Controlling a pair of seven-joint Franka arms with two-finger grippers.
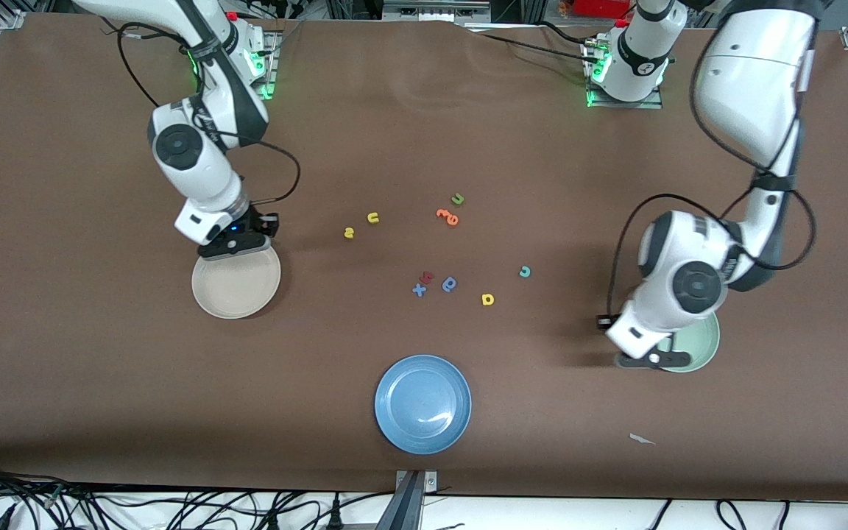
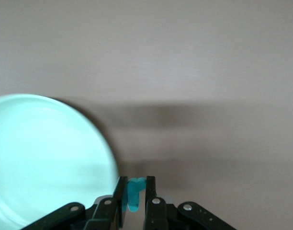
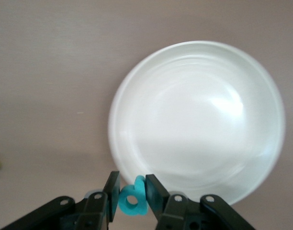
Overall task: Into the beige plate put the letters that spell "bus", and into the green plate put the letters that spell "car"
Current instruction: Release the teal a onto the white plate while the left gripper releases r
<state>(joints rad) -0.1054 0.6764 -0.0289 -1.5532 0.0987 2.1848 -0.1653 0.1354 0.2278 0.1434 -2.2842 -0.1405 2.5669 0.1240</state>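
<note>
Your right arm comes down from its base, elbow bent, wrist pointing straight down, so the right gripper [image 3: 132, 196] hangs over the edge of the beige plate [image 1: 236, 287] that faces the robots; its fingers are clamped on the teal b [image 3: 133, 200], whose round bowl shows between them. Your left arm folds in a big loop and drops its wrist over the green plate [image 1: 698, 346] at the left arm's end of the table. The left gripper [image 2: 134, 196] sits just off that plate's rim and pinches the thin teal r [image 2: 133, 193] upright. On the table between the plates you can see the yellow u [image 1: 373, 217] beside the yellow a [image 1: 349, 233], the yellow d [image 1: 488, 299] nearer the front camera, and the teal c [image 1: 525, 271] (well apart from the green plate). The blue plate [image 1: 422, 403] lies nearest the front camera
</note>
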